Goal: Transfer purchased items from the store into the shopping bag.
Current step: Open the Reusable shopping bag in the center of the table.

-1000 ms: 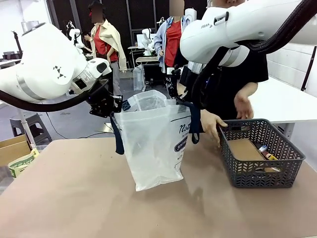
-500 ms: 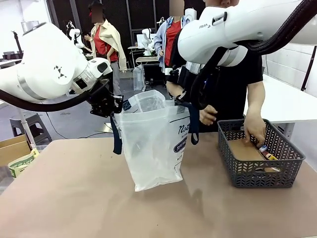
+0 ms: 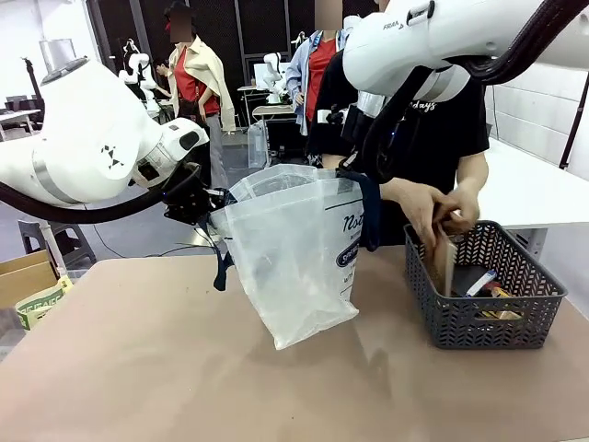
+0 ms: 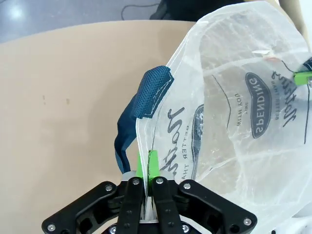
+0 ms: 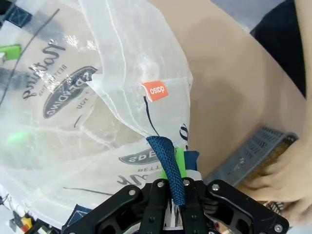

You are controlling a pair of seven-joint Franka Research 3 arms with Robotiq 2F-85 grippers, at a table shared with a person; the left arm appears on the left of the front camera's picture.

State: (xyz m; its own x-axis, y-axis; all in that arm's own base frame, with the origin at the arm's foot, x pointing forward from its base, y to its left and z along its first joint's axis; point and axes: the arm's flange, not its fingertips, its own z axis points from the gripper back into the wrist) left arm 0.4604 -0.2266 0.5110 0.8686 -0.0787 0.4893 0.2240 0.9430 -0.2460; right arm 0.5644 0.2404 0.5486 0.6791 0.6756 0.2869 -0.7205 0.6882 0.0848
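Observation:
The shopping bag (image 3: 294, 253), clear plastic with navy handles, hangs tilted between my two grippers above the tan table, its mouth held wide. My left gripper (image 3: 208, 210) is shut on the bag's rim beside a navy handle (image 4: 141, 102); the left wrist view shows the green pads (image 4: 154, 165) pinching the plastic. My right gripper (image 3: 355, 177) is shut on the opposite rim and handle (image 5: 165, 156). The person's hands (image 3: 433, 210) hold a flat brown packet (image 3: 445, 261) on edge in the dark grey basket (image 3: 483, 318). Small colourful pieces (image 3: 494, 289) lie in the basket.
The basket stands at the table's right side, close to the bag. A cardboard box (image 3: 20, 274) with a green-printed pack (image 3: 41, 302) sits off the table's left edge. A white table (image 3: 534, 189) lies behind on the right. The near tabletop (image 3: 184, 387) is bare.
Both arms have tilted the bag and swung its bottom to the right. The person's hands went into the basket and stood the brown packet up on edge.

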